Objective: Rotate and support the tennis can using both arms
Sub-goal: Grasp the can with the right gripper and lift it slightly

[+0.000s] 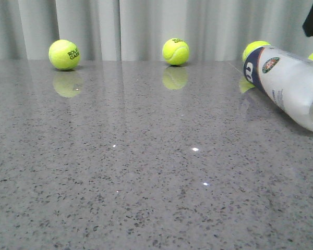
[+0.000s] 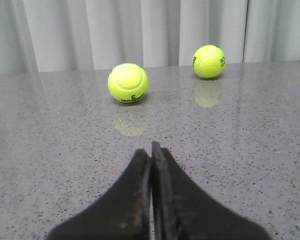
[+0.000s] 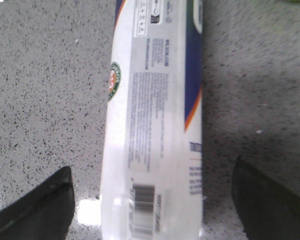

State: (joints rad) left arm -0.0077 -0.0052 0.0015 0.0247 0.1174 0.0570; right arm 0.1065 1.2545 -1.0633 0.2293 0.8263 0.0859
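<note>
The tennis can lies on its side on the gray speckled table, far over on the right, with a yellow-green ball just behind its dark blue end and two more balls back by the curtain. The right gripper is up above the can with its two black fingers spread wide, one on each side of the can and not touching it, so it holds nothing. The left gripper is low over the table, well apart from the can, with its fingers pressed tight together and nothing between them, pointing toward two balls.
</note>
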